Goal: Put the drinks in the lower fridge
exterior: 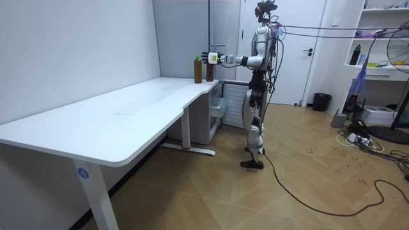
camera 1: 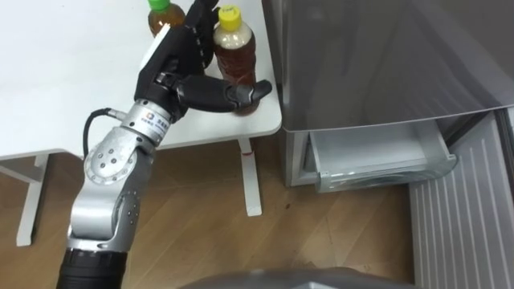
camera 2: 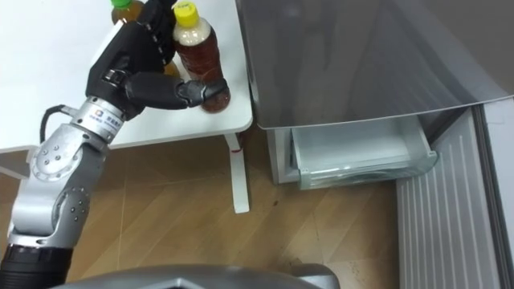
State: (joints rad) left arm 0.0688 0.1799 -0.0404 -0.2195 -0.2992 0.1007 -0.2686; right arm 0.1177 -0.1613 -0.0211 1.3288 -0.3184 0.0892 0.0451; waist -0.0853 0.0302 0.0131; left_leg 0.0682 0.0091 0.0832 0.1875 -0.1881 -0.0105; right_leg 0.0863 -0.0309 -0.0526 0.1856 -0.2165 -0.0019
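I am seeing the left hand (camera 1: 178, 71) reaching over the corner of the white table (camera 1: 64, 80), and it is open around the yellow-capped bottle (camera 1: 234, 50): the thumb (camera 1: 234, 95) is curling across the front of the bottle low down, while the fingers are lying up against its far left side. The bottle, full of brown drink, is standing upright on the table right at the corner nearest the fridge (camera 1: 377, 56). A green-capped bottle (camera 1: 164, 14) is standing just behind the hand, farther in on the table. To the right, the grey fridge is rising beside the table, and its lower drawer (camera 1: 373, 156) is hanging pulled out and open above the wooden floor (camera 1: 193, 241). In the room view, the robot is standing upright at the far end of the table, next to the fridge, with its left arm stretched out level toward the two bottles.
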